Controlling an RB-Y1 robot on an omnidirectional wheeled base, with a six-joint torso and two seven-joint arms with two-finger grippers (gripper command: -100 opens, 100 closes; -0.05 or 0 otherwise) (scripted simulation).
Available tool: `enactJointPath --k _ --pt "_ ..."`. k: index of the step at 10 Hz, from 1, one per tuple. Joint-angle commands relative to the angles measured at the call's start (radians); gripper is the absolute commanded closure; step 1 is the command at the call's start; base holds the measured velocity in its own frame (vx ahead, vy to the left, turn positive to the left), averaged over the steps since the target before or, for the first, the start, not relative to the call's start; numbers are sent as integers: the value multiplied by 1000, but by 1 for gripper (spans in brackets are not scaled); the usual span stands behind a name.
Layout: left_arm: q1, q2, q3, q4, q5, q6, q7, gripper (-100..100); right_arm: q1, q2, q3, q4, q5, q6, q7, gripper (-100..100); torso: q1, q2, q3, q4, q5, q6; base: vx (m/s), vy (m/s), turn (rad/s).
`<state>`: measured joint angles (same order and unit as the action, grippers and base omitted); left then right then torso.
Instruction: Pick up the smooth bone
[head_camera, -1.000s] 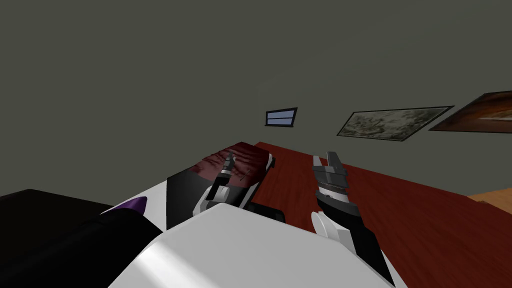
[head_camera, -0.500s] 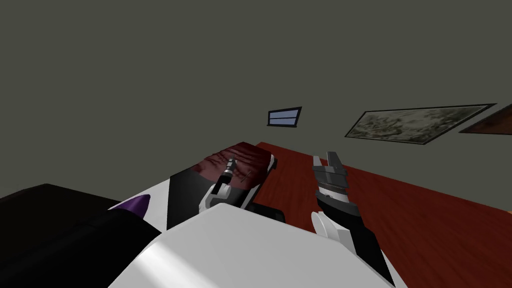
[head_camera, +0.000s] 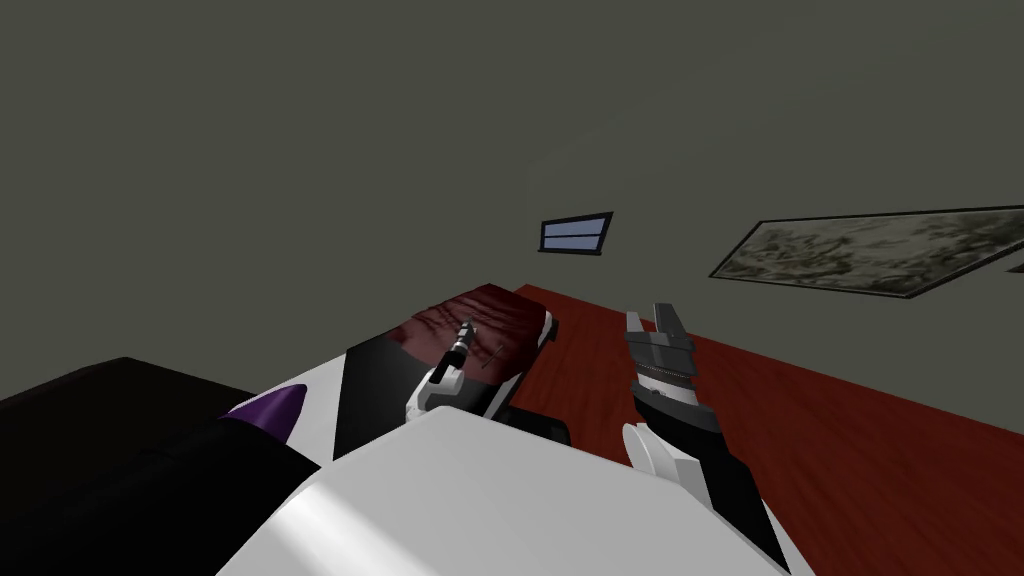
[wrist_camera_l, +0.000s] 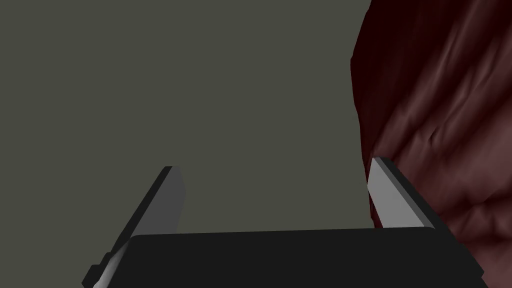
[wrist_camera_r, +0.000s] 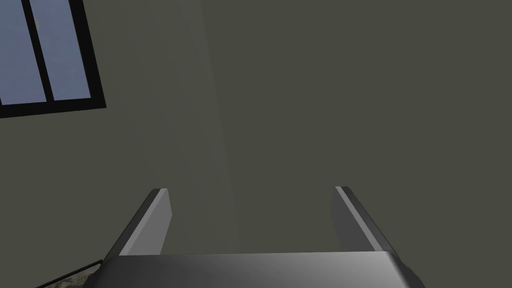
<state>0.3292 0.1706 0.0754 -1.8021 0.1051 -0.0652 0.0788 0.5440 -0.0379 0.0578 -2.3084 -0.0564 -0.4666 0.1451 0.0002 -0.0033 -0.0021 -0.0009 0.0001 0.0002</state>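
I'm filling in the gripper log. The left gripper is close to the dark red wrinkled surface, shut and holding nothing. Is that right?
One thing is wrong: the left gripper is open, not shut. The left wrist view shows its two fingers standing well apart. The rest holds: it is close to the dark red wrinkled surface and holds nothing.

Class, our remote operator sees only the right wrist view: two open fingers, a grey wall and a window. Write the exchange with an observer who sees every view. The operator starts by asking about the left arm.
Operator: Where is my left gripper?
Observer: The left gripper is at a dark red wrinkled cover, to the left of your right gripper.
Operator: Is it open or shut?
Observer: Open, with nothing between the fingers. One finger stands right beside the cover's edge.
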Motion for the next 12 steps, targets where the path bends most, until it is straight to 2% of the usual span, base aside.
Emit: enactJointPath --k 1,2,3,4,5,6,7,8,9,10,11,12 --pt "-28 1 3 50 19 39 15 -100 0 0 0 0 0 0 0 0 0 0 0 0 0 0 52 -13 76" --pt "-28 1 3 57 19 39 15 -100 0 0 0 0 0 0 0 0 0 0 0 0 0 0 42 -8 43" --pt "-50 2 5 98 37 71 28 -100 0 0 0 0 0 0 0 0 0 0 0 0 0 0 58 -5 77" --pt "-50 2 5 106 37 71 28 -100 0 0 0 0 0 0 0 0 0 0 0 0 0 0 49 -7 44" --pt "-73 2 8 142 55 103 42 -100 0 0 0 0 0 0 0 0 0 0 0 0 0 0 56 -10 89" --pt "-73 2 8 156 55 103 42 -100 0 0 0 0 0 0 0 0 0 0 0 0 0 0 47 -10 40" --pt "-96 2 10 186 73 136 56 -100 0 0 0 0 0 0 0 0 0 0 0 0 0 0 50 -9 76" --pt "-96 2 10 208 73 136 56 -100 0 0 0 0 0 0 0 0 0 0 0 0 0 0 46 -8 39" --pt "-119 1 12 231 91 169 70 -100 0 0 0 0 0 0 0 0 0 0 0 0 0 0 50 -14 81" --pt "-119 1 12 259 91 169 70 -100 0 0 0 0 0 0 0 0 0 0 0 0 0 0 47 -12 39" --pt "-143 0 14 294 110 203 84 -100 0 0 0 0 0 0 0 0 0 0 0 0 0 0 59 -6 85" --pt "-143 0 14 310 110 203 84 -100 0 0 0 0 0 0 0 0 0 0 0 0 0 0 48 -11 44"
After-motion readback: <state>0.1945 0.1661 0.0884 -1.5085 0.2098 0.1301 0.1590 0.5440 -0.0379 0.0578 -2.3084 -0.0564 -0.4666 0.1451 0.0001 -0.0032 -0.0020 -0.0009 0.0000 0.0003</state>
